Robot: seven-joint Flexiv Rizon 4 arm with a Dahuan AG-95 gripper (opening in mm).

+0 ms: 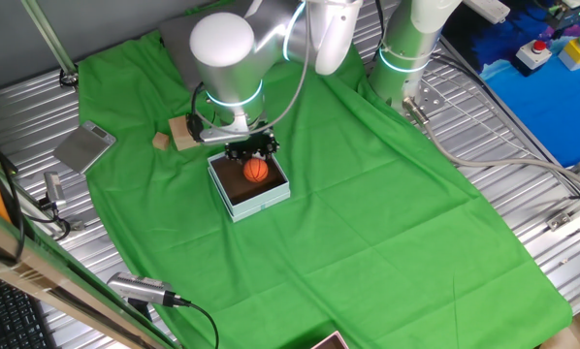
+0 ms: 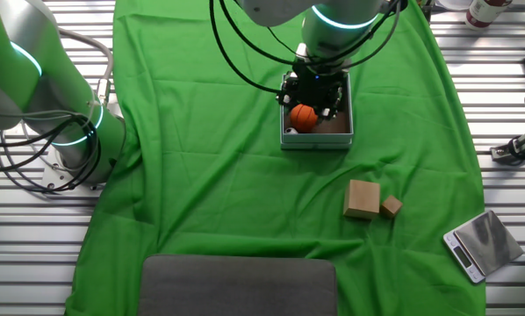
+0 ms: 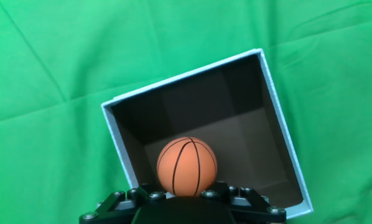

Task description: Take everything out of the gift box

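Observation:
The gift box [image 1: 263, 199] [image 2: 345, 139] [image 3: 279, 124], pale blue with a dark inside, stands on the green cloth. My gripper [image 1: 254, 155] [image 2: 313, 92] [image 3: 187, 186] hangs right over it, half open around the orange basketball [image 1: 257, 171] [image 2: 303, 117] [image 3: 187, 165], which sits at about rim height. In the hand view the ball fills the space between my fingers, and the box floor beyond it is bare. A small white thing [image 2: 291, 132] peeks out in the box's corner, too small to name. Two tan wooden blocks [image 1: 183, 133] [image 2: 362, 198] lie on the cloth outside the box.
A small scale [image 1: 84, 147] [image 2: 480, 244] lies on the metal table beyond the cloth's edge. A grey pad [image 2: 236, 285] [image 1: 183, 44] covers one end of the cloth. A second arm's base [image 1: 406, 48] [image 2: 69, 132] stands off the cloth.

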